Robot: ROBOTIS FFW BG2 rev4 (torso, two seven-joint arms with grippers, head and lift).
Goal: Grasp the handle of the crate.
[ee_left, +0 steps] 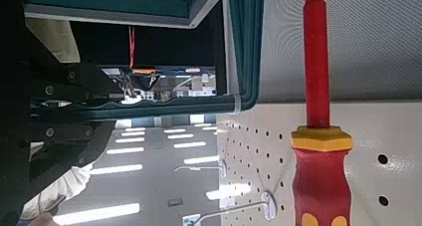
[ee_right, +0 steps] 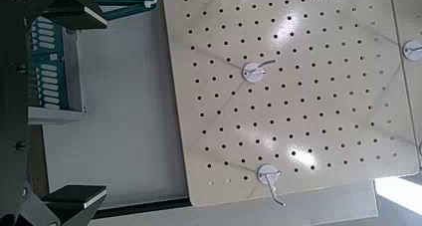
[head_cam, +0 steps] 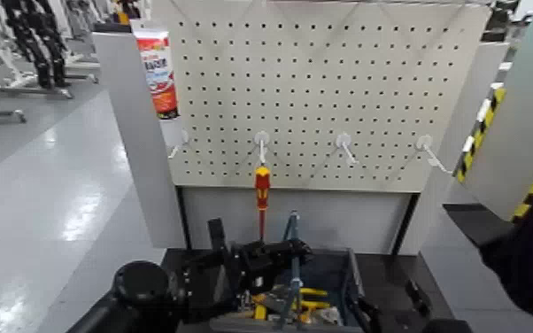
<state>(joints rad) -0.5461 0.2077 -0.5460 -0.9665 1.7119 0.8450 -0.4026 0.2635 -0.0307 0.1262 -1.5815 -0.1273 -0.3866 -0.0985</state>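
Left gripper [head_cam: 281, 252]: at the handle [head_cam: 293, 257], apparently closed around it.
Crate [head_cam: 351, 282]: not lifted.
Right gripper [ee_right: 40, 107]: spread wide, away.

in front of you stands a white pegboard [head_cam: 323, 89] with metal hooks [head_cam: 344, 143]. a red-and-yellow screwdriver [head_cam: 262, 190] hangs from one hook, tip down. a red and white tube [head_cam: 158, 71] is at the pegboard's left edge.

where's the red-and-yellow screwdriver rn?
Head view: the screwdriver hangs on the white pegboard, from the second hook from the left, just above the crate and the left gripper.
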